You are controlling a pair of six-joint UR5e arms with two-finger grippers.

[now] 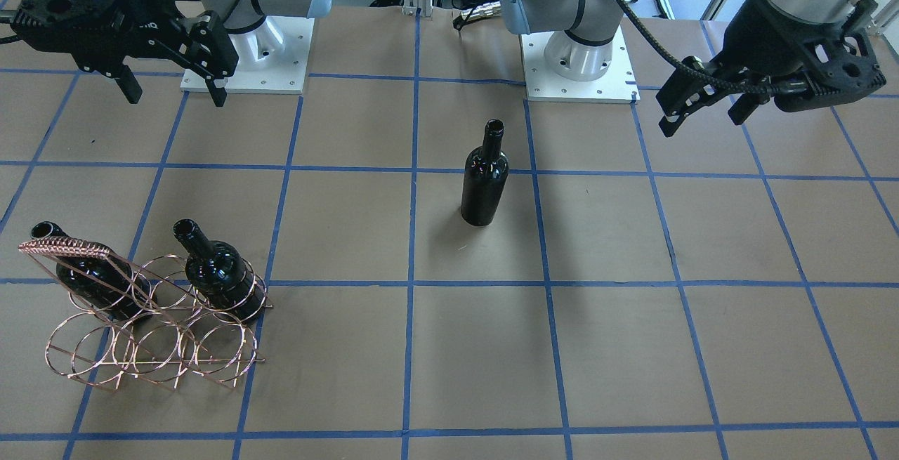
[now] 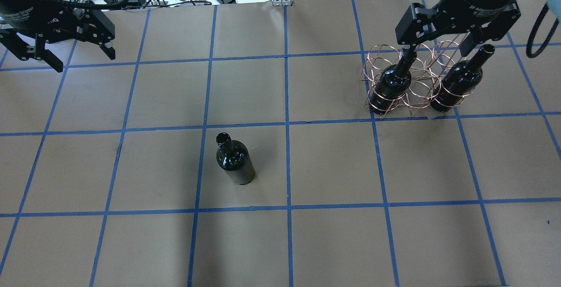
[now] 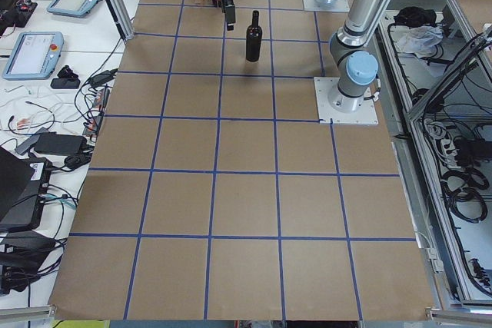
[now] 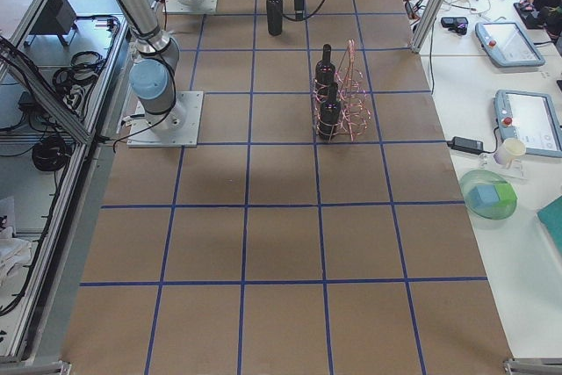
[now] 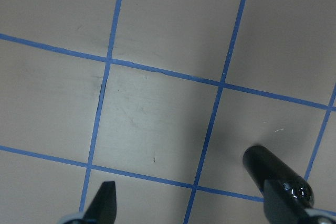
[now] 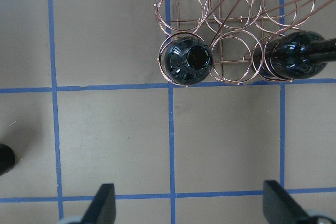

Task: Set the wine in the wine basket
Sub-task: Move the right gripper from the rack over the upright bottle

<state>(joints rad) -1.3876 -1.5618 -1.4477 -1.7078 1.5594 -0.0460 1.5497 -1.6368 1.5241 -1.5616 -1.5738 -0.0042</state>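
One glossy black wine bottle (image 1: 484,179) stands upright alone near the table's middle; it also shows in the overhead view (image 2: 234,162) and at the lower right of the left wrist view (image 5: 260,162). The copper wire wine basket (image 1: 151,333) (image 2: 412,81) (image 6: 231,35) holds two more bottles upright in its outer rings (image 2: 392,83) (image 2: 460,79), and the ring between them is empty. My left gripper (image 2: 82,58) (image 1: 702,123) is open and empty, raised far off to the side of the lone bottle. My right gripper (image 2: 439,49) (image 1: 175,97) is open and empty, raised on the arm bases' side of the basket.
The brown paper tabletop carries a blue tape grid. The two arm bases (image 1: 246,60) (image 1: 579,60) stand at the robot's edge of the table. Side desks hold tablets, cables and a green bowl (image 4: 490,198).
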